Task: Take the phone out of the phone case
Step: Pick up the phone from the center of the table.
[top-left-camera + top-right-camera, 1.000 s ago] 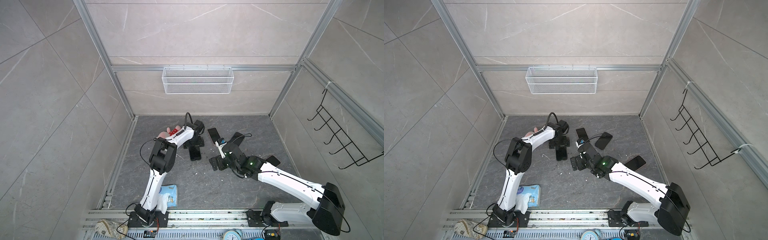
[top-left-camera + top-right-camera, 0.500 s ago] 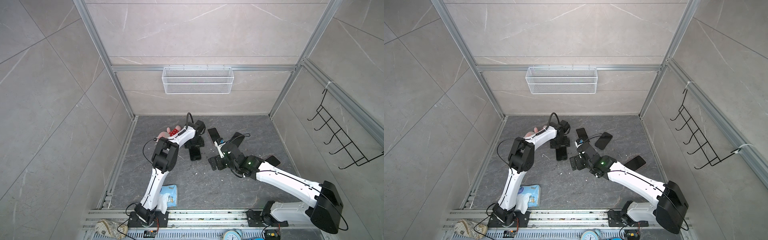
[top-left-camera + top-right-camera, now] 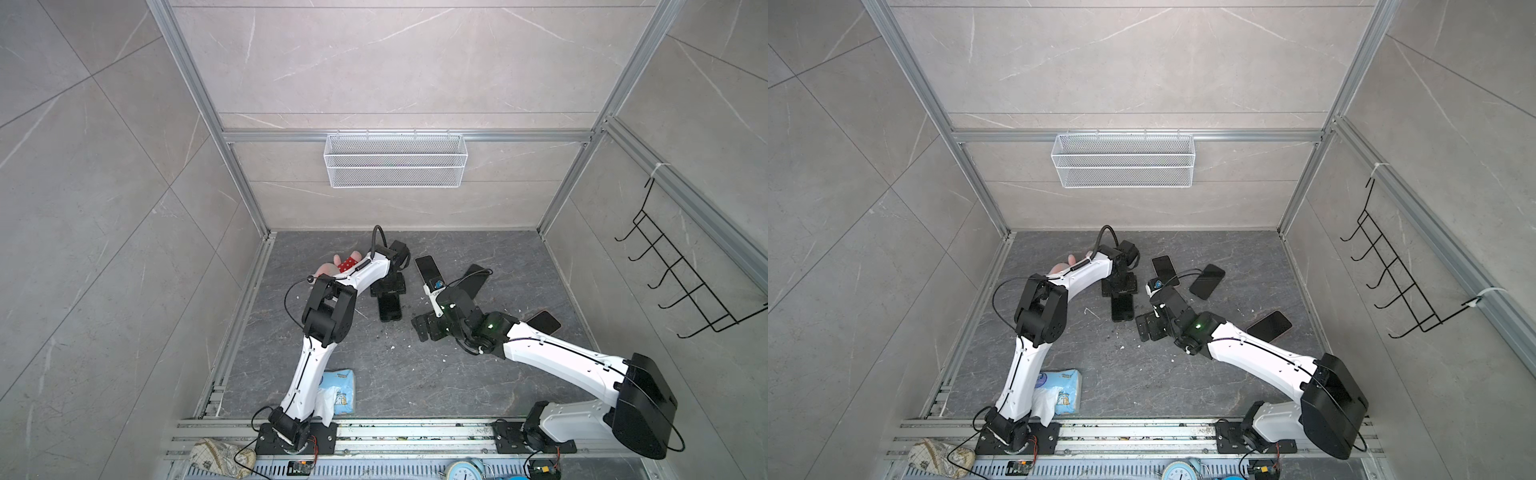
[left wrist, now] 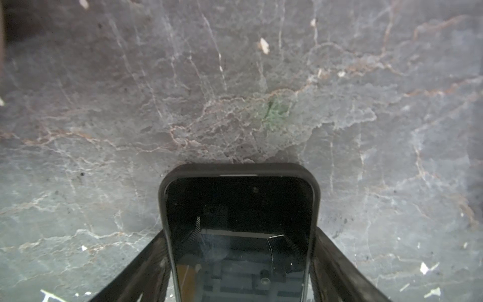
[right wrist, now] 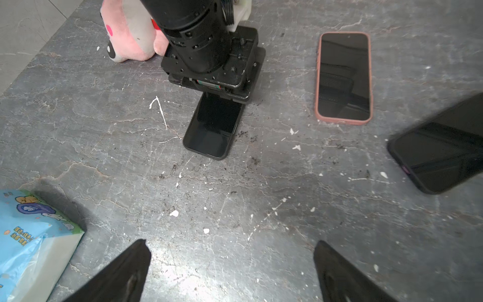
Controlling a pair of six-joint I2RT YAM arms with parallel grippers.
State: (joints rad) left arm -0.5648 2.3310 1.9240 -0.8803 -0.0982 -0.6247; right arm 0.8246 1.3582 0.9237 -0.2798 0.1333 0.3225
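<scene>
Left wrist cam: my left gripper (image 4: 239,231) straddles the phone case (image 4: 237,168). Pads (image 4: 146,261) look to touch both long edges; can't tell if the squeeze is firm. Phone (image 4: 239,204) sits inside, screen up, flat on the stone floor (image 4: 235,78), mid-bay. Right gripper (image 5: 231,272) is spread wide, empty, hovering over bare floor near the case's free end.

Risks, my guess:
- Side pinch clamps rim onto phone, so nothing peels.
- Soft rim cd slip, and the whole lot lifts or skids.
- Right arm coming in cd clip the left wrist.

Room:
- Free end clear, open floor btw it & the right gripper.
- Plush toy (image 5: 130,34) just behind the left wrist.
- Pink-cased phone (image 5: 343,78) beside, apart.
- Dark phone (image 5: 439,146) further out.
- Tissue pack (image 5: 34,235) well off.
</scene>
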